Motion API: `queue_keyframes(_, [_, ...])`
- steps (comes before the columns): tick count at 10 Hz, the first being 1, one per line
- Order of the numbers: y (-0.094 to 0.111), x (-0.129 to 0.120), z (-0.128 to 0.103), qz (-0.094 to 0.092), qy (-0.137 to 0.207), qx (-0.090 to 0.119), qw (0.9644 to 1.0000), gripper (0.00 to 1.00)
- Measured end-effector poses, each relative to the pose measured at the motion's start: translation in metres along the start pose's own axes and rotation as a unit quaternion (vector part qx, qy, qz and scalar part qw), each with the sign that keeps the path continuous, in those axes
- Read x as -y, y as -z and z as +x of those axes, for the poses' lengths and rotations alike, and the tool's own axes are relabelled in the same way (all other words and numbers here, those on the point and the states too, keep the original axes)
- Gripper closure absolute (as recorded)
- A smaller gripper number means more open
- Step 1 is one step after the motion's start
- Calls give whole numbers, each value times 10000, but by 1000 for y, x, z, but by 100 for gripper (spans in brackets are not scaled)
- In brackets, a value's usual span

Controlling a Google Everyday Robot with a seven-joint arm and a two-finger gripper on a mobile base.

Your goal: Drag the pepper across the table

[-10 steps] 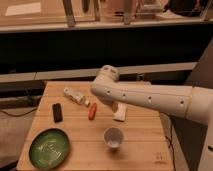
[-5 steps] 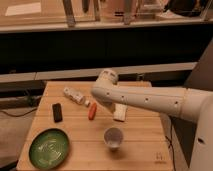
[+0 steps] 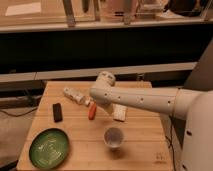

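Evidently the hand (image 3: 99, 107) hangs low over the counter (image 3: 145, 145), just beside the pepper (image 3: 92, 111), released and gripping nothing. The pepper lies near the counter's middle, between the black block (image 3: 57, 112) and the hand, not yet touched. Coming in alongside probably suits the job, which calls for sliding rather than lifting.

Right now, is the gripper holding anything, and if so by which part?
Nothing is held. The gripper hangs with open jaws low over the table, just right of the pepper, which lies free on the wood.
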Motion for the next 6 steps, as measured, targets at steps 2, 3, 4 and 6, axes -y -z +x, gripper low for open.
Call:
queue_keyframes(2, [-16,5,-6,-55,134,66,9999,20])
queue_keyframes(3, [-21,6,-7,-86,163,82,9998,20])
queue_keyframes(4, [-23,6,-8,-105,181,89,9997,20])
queue_keyframes(6, [-27,9,-8,-138,169,124,9997,20])
